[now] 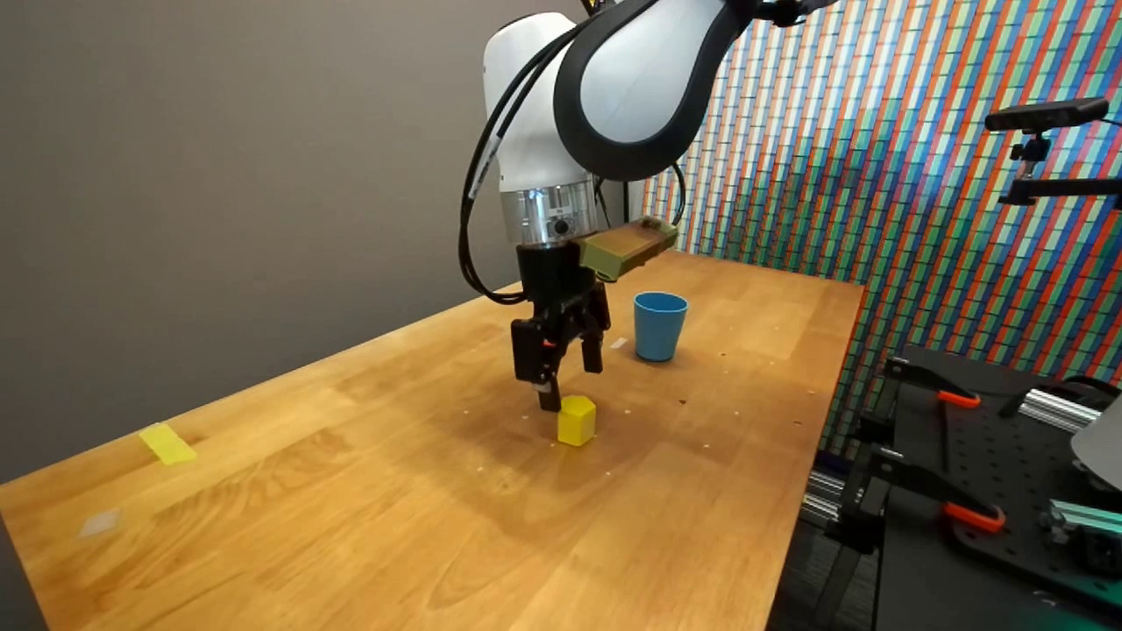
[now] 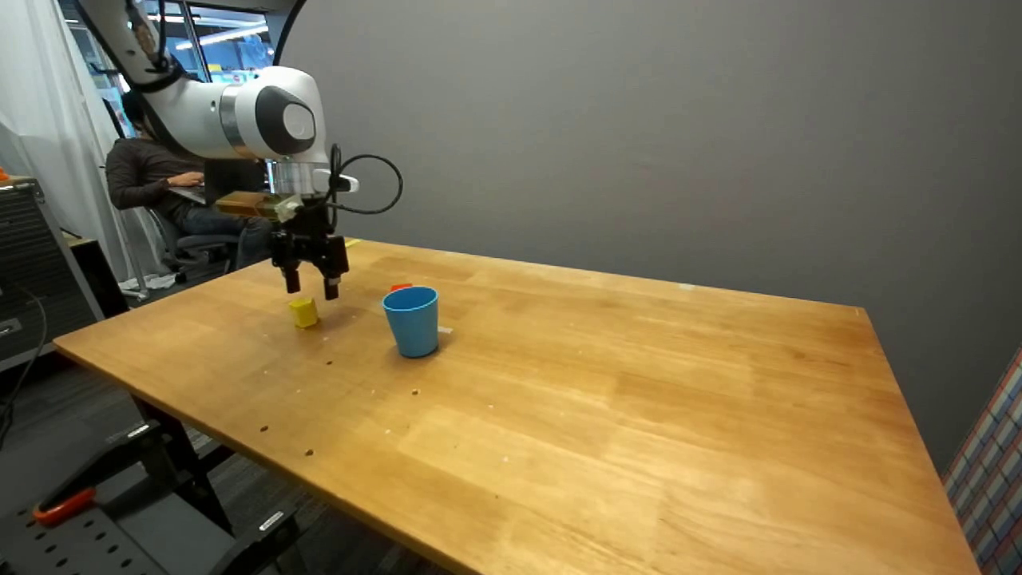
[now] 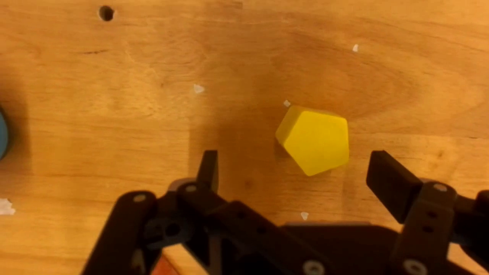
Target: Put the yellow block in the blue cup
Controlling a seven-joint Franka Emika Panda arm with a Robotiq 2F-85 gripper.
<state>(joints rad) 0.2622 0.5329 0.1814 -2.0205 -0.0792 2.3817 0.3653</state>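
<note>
The yellow block (image 1: 576,421) is a small five-sided prism standing on the wooden table. It shows in both exterior views (image 2: 303,313) and in the wrist view (image 3: 319,141). My gripper (image 1: 571,384) is open and empty, pointing down just above the block; it also shows in an exterior view (image 2: 312,291). In the wrist view the gripper (image 3: 292,170) has its fingers wide apart, with the block ahead of the gap and nearer the right finger. The blue cup (image 1: 659,327) stands upright on the table, apart from block and gripper (image 2: 413,323). Only its edge shows in the wrist view (image 3: 2,135).
A red block (image 2: 401,286) lies behind the cup, partly hidden; its corner shows in the wrist view (image 3: 165,267). A flat yellow tape patch (image 1: 168,443) lies on the table (image 1: 351,526) near the wall-side edge. A black bench with orange-tipped clamps (image 1: 973,517) stands beside the table.
</note>
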